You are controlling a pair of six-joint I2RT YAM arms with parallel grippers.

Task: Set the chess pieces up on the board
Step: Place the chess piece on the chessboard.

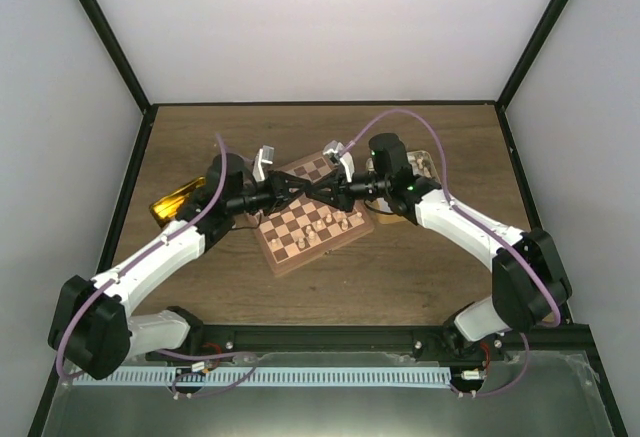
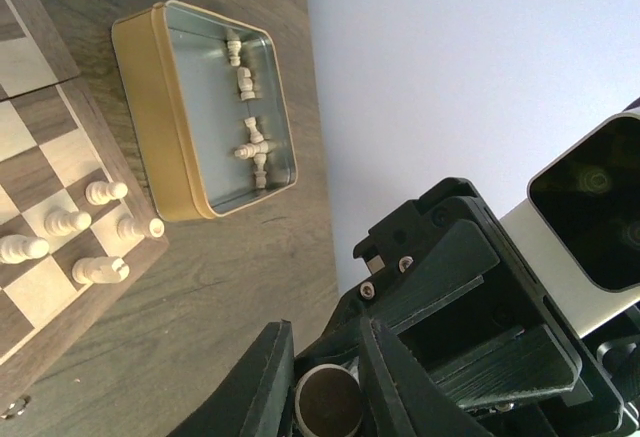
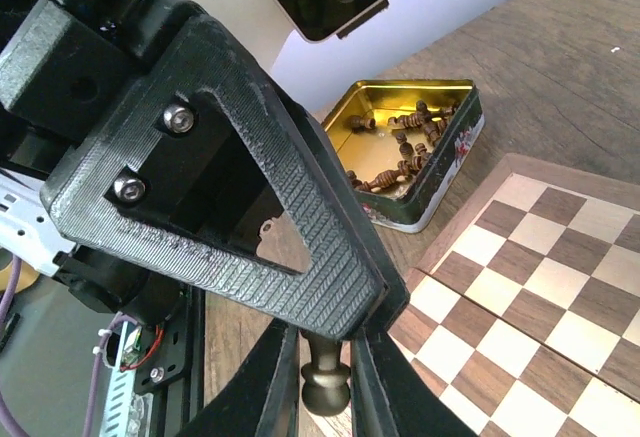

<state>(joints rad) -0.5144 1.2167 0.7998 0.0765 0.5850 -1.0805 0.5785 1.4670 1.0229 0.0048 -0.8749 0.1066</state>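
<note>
Meeting nose to nose over the board (image 1: pixel 290 242), our two arms come in from either side and hide part of its far half in the overhead view. Our left end effector (image 2: pixel 326 382) is narrow, its fingers pressed on either side of a dark piece (image 2: pixel 328 407), whose round base faces that wrist camera. Our right end effector (image 3: pixel 325 377) is narrow too, fingers close about the same piece's knob; whether they pinch it, we cannot tell. Each black housing fills much of the other wrist's view.

Down on the board, a cluster of pale pieces (image 2: pixel 66 223) stands upright near the edge that faces our arms' bases. A gold tin sits just beside the board on our right, with loose pale men (image 2: pixel 250 147) lying inside. Off the board's left side, a green-sided tin (image 3: pixel 430 192) holds a heap of dark men (image 3: pixel 400 147). Both tins rest on the desk (image 1: pixel 420 257).
</note>
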